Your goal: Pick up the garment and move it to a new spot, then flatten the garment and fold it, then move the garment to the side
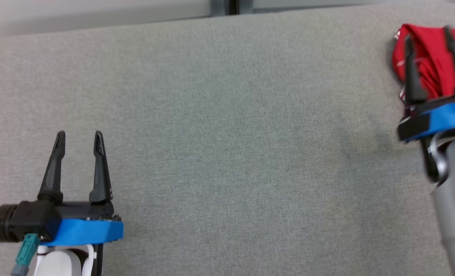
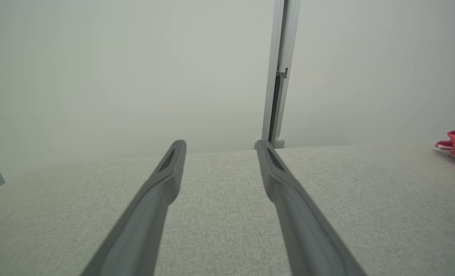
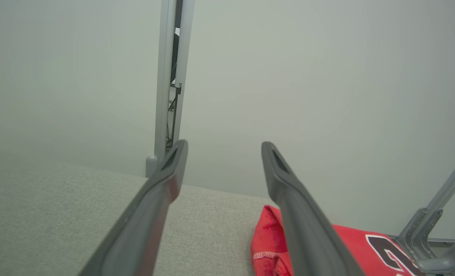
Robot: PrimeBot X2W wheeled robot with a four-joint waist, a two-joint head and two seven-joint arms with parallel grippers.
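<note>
at the grey table's (image 1: 227, 115) right edge your right gripper (image 1: 428, 36) sits spread over the red garment (image 1: 432, 69); your left gripper (image 1: 79, 135) is spread too

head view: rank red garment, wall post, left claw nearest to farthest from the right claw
1. red garment, just under the right claw, far right.
2. wall post, top centre, beyond the table.
3. left claw, lower left, across the table.
</note>
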